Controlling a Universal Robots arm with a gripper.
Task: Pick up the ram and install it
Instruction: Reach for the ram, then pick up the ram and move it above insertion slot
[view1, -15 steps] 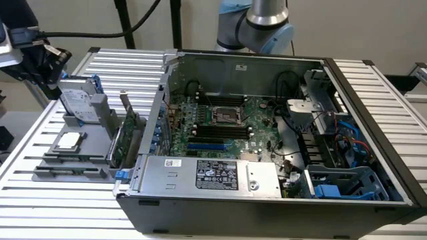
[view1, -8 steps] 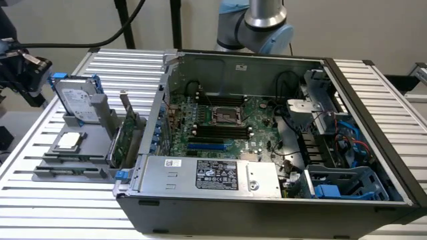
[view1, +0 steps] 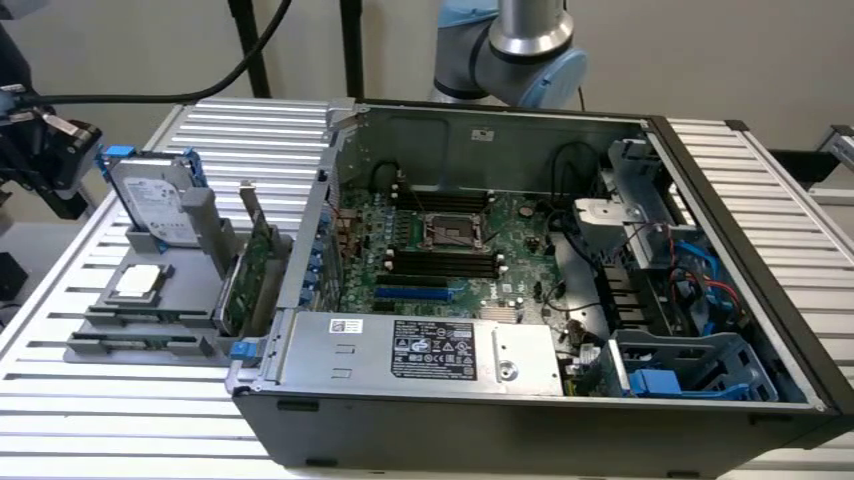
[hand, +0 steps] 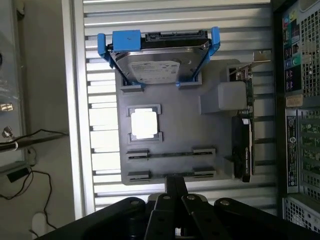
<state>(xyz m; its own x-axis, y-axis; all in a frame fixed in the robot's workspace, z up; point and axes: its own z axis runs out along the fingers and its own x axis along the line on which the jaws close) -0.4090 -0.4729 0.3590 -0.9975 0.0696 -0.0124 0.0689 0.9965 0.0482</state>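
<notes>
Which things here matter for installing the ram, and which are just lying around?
Job:
ram in the grey holder
motherboard memory slots
claw

Lying about:
hard drive in blue rails
processor chip
expansion card
power supply

A robotics lab: open computer case (view1: 534, 405) on a slatted metal bench (view1: 80, 400).

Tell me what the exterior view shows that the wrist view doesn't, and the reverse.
Exterior view: inside the computer, the motherboard and power supply, plus the arm behind. Wrist view: the gripper well above the ram, edge-on in the grey tray. Both: that tray, the hard drive, the green card.
</notes>
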